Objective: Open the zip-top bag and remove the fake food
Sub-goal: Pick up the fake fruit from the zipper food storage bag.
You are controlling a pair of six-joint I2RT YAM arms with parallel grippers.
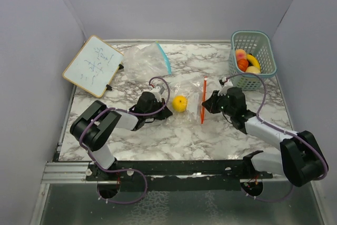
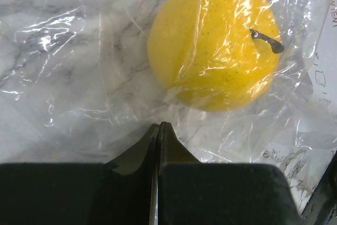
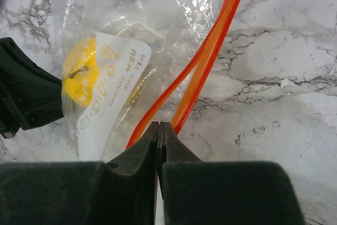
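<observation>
looking halfway done: clear plastic zip-top bag (image 1: 189,90) w/ orange zip strip (image 1: 203,101) lies on the marble table (image 1: 174,140), strip partly parted, round yellow plastic fruit (image 1: 180,103) inside. left gripper (image 2: 159,128) by the fruit & right gripper (image 3: 158,126) at the strip both closed tight; can't tell if you've got film.

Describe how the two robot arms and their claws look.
Both arms match: the left arm and right arm have black rounded joints joined by white links, with a thin purple cable looping along each. The left claw and right claw are matte black, two flat fingers narrowing to a wedge tip.
</observation>
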